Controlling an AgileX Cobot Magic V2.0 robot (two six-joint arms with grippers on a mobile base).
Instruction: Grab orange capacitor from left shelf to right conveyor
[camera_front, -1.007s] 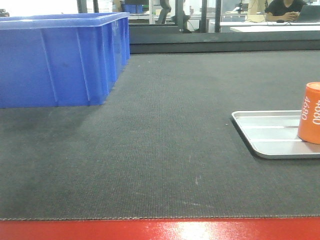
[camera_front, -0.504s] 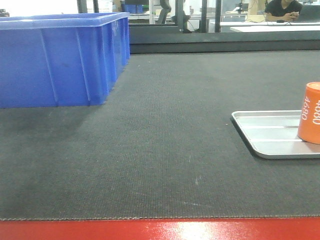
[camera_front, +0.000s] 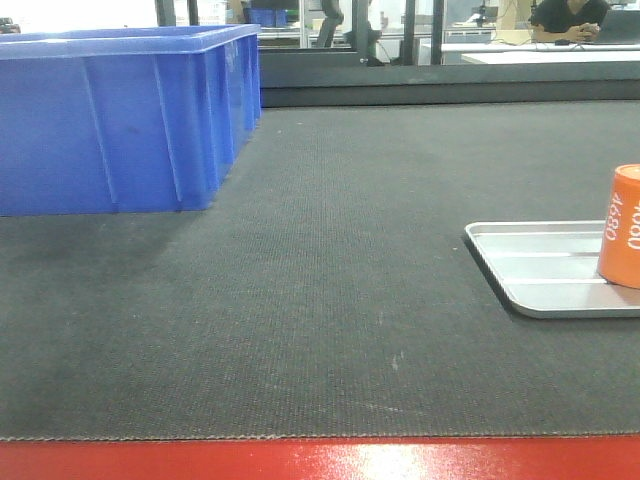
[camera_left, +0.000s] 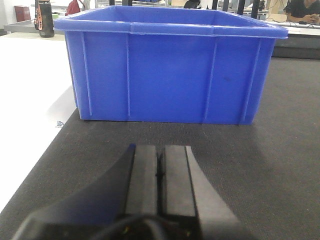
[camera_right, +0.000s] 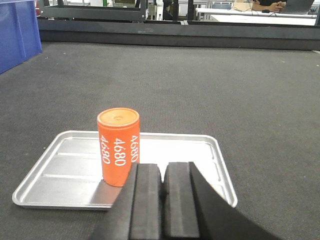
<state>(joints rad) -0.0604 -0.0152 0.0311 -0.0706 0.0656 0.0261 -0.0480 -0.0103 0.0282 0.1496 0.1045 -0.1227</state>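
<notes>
Almost nothing differs from a second ago: in the front view the tray (camera_front: 550, 268) and the orange capacitor (camera_front: 621, 227) sit a hair further toward 3 o'clock than before, either a slight camera or base drift or a belt creep, I cannot tell which. The blue bin (camera_front: 120, 120) stays put at 10 o'clock. My read is that the place step is done or idle; nothing is being carried.

The orange capacitor stands upright on the shallow silver tray, which lies flat on the right conveyor (camera_front: 320, 300). In the right wrist view the capacitor (camera_right: 118, 146) is at about 11 o'clock from the right gripper (camera_right: 161, 200), just beyond the fingertips and apart from them, not held. It sits toward the tray's (camera_right: 200, 150) near-left part.

Right gripper: fingers (camera_right: 146, 200) clenched together, only a thin slit between the pads, nothing in them. Left gripper (camera_left: 160, 175): fingers pressed together too, empty, pointing at the blue bin (camera_left: 170, 70) at 12 o'clock, low over the belt (camera_left: 280, 165).

Look of the capacitor: small orange cylinder, flat top with a faint circular rim, white "4680" printed lengthwise and repeated around the side. Surface looks smooth and rigid, with no dents visible. No shelf is in any view.
</notes>
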